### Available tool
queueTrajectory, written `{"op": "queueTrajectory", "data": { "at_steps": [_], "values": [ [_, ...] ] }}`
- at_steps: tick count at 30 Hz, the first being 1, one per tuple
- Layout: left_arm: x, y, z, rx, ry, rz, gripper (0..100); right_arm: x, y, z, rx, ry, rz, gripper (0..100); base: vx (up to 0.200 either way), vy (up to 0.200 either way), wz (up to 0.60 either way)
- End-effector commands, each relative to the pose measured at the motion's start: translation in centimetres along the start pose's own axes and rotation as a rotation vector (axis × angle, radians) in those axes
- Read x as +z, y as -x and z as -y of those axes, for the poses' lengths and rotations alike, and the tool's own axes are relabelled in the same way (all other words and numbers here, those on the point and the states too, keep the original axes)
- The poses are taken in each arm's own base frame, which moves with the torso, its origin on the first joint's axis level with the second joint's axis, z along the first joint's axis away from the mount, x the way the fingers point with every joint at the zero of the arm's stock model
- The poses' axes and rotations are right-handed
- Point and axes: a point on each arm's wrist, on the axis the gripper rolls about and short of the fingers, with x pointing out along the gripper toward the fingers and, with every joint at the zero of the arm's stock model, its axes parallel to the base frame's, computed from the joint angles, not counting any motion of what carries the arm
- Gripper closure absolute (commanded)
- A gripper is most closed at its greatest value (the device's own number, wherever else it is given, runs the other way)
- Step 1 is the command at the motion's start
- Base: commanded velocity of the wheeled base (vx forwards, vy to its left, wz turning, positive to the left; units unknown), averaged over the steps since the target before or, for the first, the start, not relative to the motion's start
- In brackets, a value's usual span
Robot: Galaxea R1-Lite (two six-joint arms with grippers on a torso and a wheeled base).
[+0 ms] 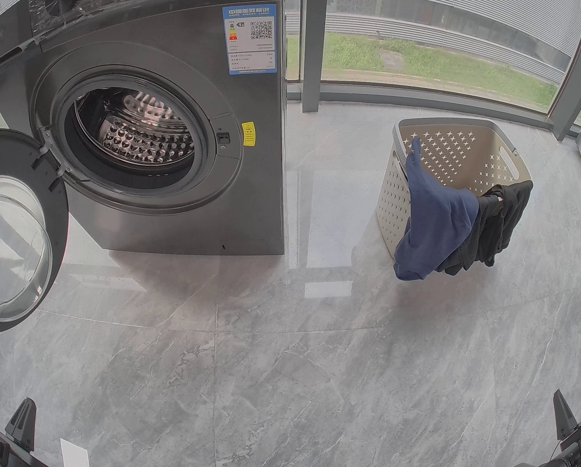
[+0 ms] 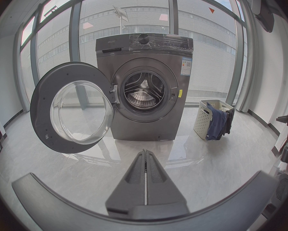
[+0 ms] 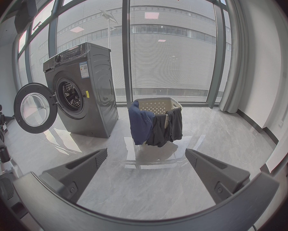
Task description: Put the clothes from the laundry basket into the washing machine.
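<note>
Left gripper (image 2: 145, 151): jaws pressed together, holding nothing, over bare floor (image 1: 303, 371). Right gripper (image 3: 145, 153): jaws spread wide, holding nothing, well short of the laundry basket (image 1: 462, 124).

Floor: glossy grey marbled tile, open between both grippers and the targets.

Basket: cream plastic, rounded-rectangular, walls punched with small star holes. It stands at the floor's far edge by the window wall. A blue garment (image 1: 436, 222) and a black garment (image 1: 498, 222), both soft and crumpled, hang over the basket's near rim, touching each other.

Washing machine (image 1: 174, 34): grey metal front-loader, left of the basket and well apart from it, window post (image 1: 314, 34) behind the gap. Round glass-centred door (image 1: 15, 241) swung fully open on the machine's left. Studded steel drum (image 1: 141, 131) exposed.
</note>
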Motion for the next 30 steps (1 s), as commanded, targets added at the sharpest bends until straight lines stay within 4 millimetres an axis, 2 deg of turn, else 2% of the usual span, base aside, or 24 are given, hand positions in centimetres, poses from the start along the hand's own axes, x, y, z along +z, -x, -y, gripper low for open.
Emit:
{"op": "queueTrajectory", "data": {
  "at_steps": [1, 26, 30],
  "values": [
    [-0.52, 0.01, 0.0, -0.001, -0.001, 0.001, 100, -0.46, -0.08, 0.0, 0.0, 0.0, -0.012, 0, 0.0, -0.2, 0.0],
    [-0.5, -0.01, -0.02, 0.006, 0.024, 0.001, 100, -0.46, -0.08, 0.0, 0.002, 0.0, -0.012, 0, 0.0, -0.2, 0.0],
    [-0.51, 0.01, -0.02, 0.006, 0.026, 0.002, 100, -0.46, -0.08, 0.0, 0.002, 0.0, -0.012, 0, 0.0, 0.0, 0.0]
  ]
}}
